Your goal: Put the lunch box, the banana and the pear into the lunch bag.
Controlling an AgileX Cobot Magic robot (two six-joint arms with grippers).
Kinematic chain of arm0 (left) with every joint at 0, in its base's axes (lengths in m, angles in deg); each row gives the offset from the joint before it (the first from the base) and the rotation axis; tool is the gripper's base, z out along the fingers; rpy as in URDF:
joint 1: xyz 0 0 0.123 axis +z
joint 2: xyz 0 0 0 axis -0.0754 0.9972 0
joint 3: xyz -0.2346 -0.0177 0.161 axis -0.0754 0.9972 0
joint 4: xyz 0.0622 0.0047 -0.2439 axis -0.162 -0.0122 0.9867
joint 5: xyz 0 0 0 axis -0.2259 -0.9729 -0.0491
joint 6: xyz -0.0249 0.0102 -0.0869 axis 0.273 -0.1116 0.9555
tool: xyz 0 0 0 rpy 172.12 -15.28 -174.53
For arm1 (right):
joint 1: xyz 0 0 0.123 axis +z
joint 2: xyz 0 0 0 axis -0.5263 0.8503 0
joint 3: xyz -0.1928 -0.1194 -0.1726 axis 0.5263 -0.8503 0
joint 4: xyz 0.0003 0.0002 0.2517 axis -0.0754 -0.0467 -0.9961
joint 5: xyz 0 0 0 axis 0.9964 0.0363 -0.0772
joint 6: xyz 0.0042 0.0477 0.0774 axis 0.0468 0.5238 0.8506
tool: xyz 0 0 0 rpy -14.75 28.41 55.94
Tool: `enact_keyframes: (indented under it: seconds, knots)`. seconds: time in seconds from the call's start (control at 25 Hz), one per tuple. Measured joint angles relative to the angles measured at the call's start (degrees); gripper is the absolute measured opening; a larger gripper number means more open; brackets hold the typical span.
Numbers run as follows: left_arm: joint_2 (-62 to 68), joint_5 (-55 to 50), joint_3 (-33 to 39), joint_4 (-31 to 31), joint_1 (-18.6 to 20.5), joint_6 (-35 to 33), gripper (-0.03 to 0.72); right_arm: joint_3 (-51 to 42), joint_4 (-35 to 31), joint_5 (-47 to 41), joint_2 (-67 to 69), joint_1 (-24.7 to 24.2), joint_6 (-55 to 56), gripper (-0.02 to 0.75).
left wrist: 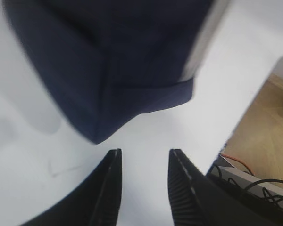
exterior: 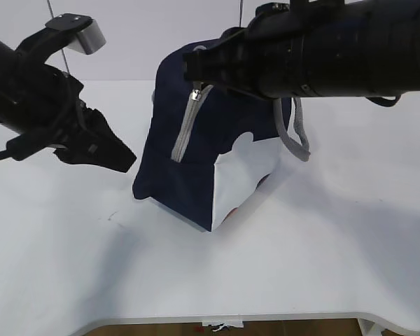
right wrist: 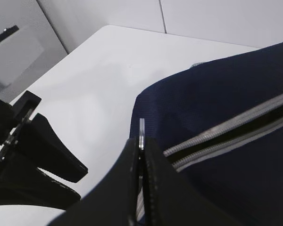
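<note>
The lunch bag (exterior: 203,150) stands on the white worktop (exterior: 322,252) near its middle, a navy fabric box with a white lower side panel facing near-right and a grey webbing handle (exterior: 297,140) hanging off its right side. Its grey zipper (exterior: 185,129) runs down the near face from the top edge.

The right gripper (right wrist: 141,162) reaches in from the right over the top of the bag. In the right wrist view its jaws are pressed together on a thin metal ring pull (right wrist: 142,134) that sticks up between them, right beside the zipper's end, and a dark gap shows between the two grey zipper tapes.

The left gripper (left wrist: 142,179) hovers just left of the bag, above the worktop and apart from the fabric; its jaws are spread with bare worktop between them, pointing at the bag's lower navy corner.
</note>
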Motion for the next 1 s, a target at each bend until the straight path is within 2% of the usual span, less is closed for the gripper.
enact_keyframes:
  seconds: [0.16, 0.36, 0.44, 1.0]
  knots:
    - [0.1, 2.4, 0.0, 0.7, -1.2, -0.7, 0.264, 0.0, -0.2, -0.6, 0.0, 0.0, 0.0, -0.011]
    - [0.1, 4.3, 0.0, 2.9, -1.2, -2.9, 0.375, 0.0, -0.2, -1.0, 0.0, 0.0, 0.0, -0.011]
    - [0.1, 5.1, 0.0, 5.0, -1.2, -4.8, 0.395, 0.0, -0.3, -1.0, 0.0, 0.0, 0.0, -0.011]
    - [4.0, 12.7, 0.0, 16.9, -1.2, -17.7, 0.409, 0.0, -0.3, -1.0, 0.0, 0.0, 0.0, -0.011]
